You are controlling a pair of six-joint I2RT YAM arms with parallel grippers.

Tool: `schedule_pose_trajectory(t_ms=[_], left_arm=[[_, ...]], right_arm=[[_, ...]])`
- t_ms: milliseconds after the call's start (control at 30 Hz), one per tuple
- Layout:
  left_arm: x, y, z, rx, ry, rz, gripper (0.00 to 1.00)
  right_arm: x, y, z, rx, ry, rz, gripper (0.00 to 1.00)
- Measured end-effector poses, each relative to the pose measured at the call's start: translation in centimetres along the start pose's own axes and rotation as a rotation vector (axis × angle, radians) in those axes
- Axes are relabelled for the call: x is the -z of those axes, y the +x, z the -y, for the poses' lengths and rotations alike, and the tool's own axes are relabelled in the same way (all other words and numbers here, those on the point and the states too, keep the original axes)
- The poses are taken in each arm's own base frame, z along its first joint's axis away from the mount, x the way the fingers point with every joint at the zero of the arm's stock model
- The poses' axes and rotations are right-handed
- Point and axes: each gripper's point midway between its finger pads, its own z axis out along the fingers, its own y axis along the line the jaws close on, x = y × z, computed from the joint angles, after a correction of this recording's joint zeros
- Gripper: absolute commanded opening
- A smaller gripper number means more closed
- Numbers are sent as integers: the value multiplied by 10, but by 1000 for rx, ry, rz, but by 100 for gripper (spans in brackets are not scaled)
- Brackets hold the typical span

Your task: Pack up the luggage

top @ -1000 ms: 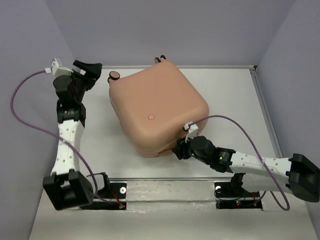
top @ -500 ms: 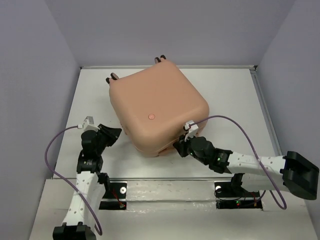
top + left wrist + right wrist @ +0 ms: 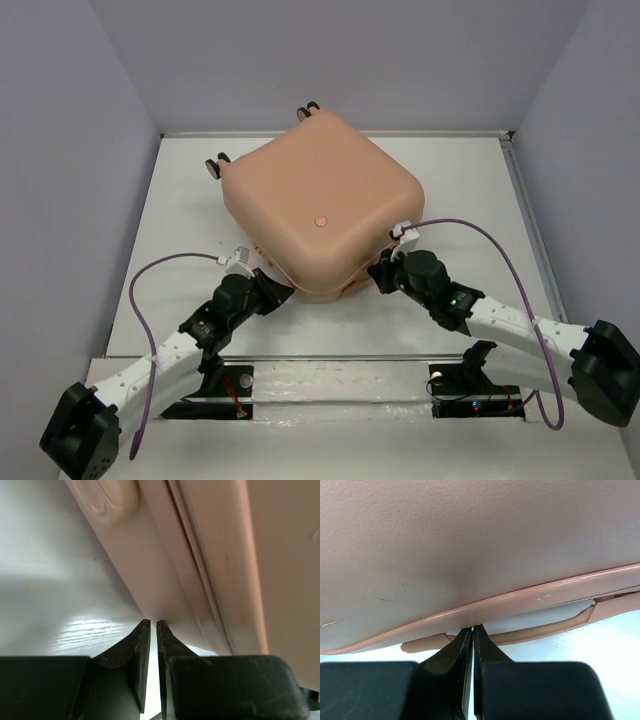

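The left hand [image 3: 153, 624], pressed almost together on nothing visible, noses the peach suitcase [image 3: 200, 555] low on its side. The right hand [image 3: 472, 628], pressed together, meets the rim seam [image 3: 520, 597] just ahead. The suitcase lies closed on the surface [image 3: 470, 180] between both hands, probably steadied for opening.
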Motion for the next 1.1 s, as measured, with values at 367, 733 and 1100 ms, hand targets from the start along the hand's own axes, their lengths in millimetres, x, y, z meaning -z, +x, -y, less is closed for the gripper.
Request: schedule_pose_trajectory(t_ms=[367,733,1100], left_arm=[[-22,44,-9,-119,-116,-123,22],[-60,29,-2,-157,-228,-93,22],[-65,13,-6,-241,-269,-89,91]], right_arm=[[5,20,-39,16,-99,-64,7],[21,50,-105,121,-181,-186,7],[0,41,-107,16,-39,-94,7]])
